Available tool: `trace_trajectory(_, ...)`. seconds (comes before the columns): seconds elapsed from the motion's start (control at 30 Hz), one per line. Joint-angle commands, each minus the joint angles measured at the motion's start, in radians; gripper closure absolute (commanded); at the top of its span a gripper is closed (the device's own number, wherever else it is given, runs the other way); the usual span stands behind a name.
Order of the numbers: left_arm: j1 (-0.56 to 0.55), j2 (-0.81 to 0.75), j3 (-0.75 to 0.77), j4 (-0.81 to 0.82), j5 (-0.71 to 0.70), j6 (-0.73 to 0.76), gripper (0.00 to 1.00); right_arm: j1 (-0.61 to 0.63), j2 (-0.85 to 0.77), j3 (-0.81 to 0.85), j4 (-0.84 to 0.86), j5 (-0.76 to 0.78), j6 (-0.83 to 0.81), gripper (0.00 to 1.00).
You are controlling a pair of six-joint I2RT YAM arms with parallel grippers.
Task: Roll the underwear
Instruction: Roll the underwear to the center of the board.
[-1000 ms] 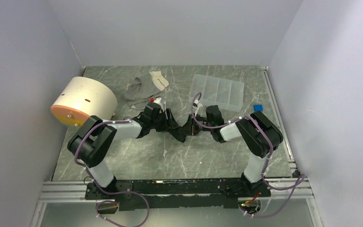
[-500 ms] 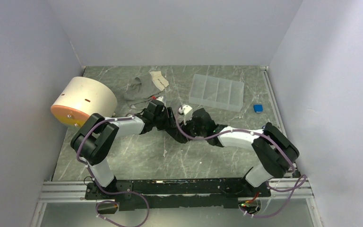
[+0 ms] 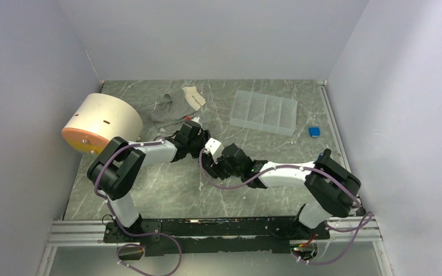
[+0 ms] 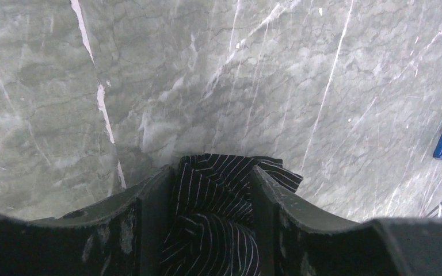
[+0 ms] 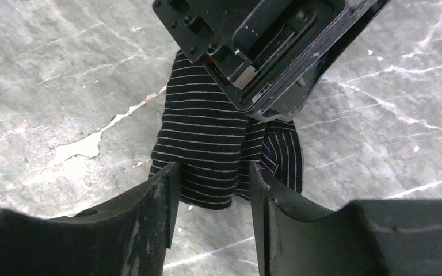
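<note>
Underwear (image 5: 204,144), black with thin white stripes, sits at the centre of the top view on the table (image 3: 167,190), bunched into a narrow bundle between the two grippers.

Left gripper (image 4: 210,172): fingers partly open around the cloth. In its wrist view the striped fabric fills the gap from one finger to the other, folded and puckered. A short tip pokes out beyond the fingertips over the table.

Right gripper (image 5: 214,169): fingers partly apart, straddling the bundle's near end at the bottom centre of its wrist view. Fabric lies between them, and a flap runs on behind the right-hand finger. Whether they pinch the cloth or merely bracket it cannot be determined.

Progress, as judged: the garment is gathered and folded to a strip, so the preliminary work appears done. No tight, finished roll is visible. The loose flap at the right of the bundle suggests rolling is at best partly complete. Left to do: wind the strip up and set it down as a compact roll.

Not verifiable:
- **Top view:** both grippers cover nearly all of the underwear, so its outline is unreadable there.
- **Left wrist view:** the bundle's lower part is cut off by the bottom frame edge.
- **Right wrist view:** the left gripper's body, upper centre, hides the bundle's far end. The number of turns, if any, cannot be counted.
</note>
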Motion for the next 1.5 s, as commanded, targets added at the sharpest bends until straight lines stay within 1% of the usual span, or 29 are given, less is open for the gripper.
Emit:
trace_trajectory(0.0,-0.005,0.024,0.001,-0.066,-0.014,0.020,0.43,-0.012,0.066,0.037,0.017,0.006,0.057,0.55)
trace_trajectory(0.1,-0.004,0.009,0.004,-0.077,-0.020,0.031,0.41,-0.041,0.090,0.023,0.031,-0.061,0.119,0.68)
trace_trajectory(0.17,-0.004,-0.005,0.008,-0.083,-0.025,0.038,0.39,-0.072,0.093,0.006,0.055,-0.148,0.180,0.77)
trace_trajectory(0.27,-0.002,-0.032,0.024,-0.122,-0.046,0.054,0.33,-0.146,0.088,-0.033,0.119,-0.267,0.264,0.87)
trace_trajectory(0.37,0.007,-0.063,0.040,-0.143,-0.053,0.062,0.26,-0.222,0.088,-0.079,0.199,-0.416,0.333,0.91)
trace_trajectory(0.43,0.020,-0.096,0.049,-0.155,-0.055,0.061,0.22,-0.261,0.105,-0.096,0.227,-0.490,0.363,0.92)
trace_trajectory(0.53,0.038,-0.149,0.048,-0.155,-0.051,0.055,0.12,-0.290,0.135,-0.103,0.239,-0.533,0.391,0.94)
trace_trajectory(0.67,0.043,-0.226,0.015,-0.136,-0.039,0.049,0.10,-0.316,0.172,-0.122,0.279,-0.561,0.442,0.94)
trace_trajectory(0.8,0.043,-0.282,-0.051,-0.093,-0.001,0.032,0.12,-0.345,0.194,-0.138,0.294,-0.542,0.486,0.95)
trace_trajectory(0.83,0.043,-0.287,-0.066,-0.093,0.012,0.021,0.14,-0.352,0.197,-0.141,0.292,-0.535,0.496,0.95)
trace_trajectory(0.9,0.040,-0.290,-0.094,-0.044,0.042,0.005,0.16,-0.368,0.207,-0.155,0.314,-0.534,0.524,0.95)
trace_trajectory(1.0,0.030,-0.278,-0.124,-0.014,0.069,-0.002,0.19,-0.383,0.217,-0.165,0.326,-0.540,0.555,0.95)
trace_trajectory(1.17,-0.005,-0.215,-0.089,-0.036,0.064,0.017,0.20,-0.404,0.212,-0.193,0.344,-0.522,0.598,0.96)
trace_trajectory(1.33,-0.036,-0.131,-0.036,-0.076,0.009,0.022,0.22,-0.407,0.211,-0.201,0.360,-0.536,0.615,0.96)
trace_trajectory(1.47,-0.045,-0.081,-0.015,-0.070,-0.012,0.023,0.26,-0.408,0.196,-0.192,0.336,-0.538,0.600,0.92)
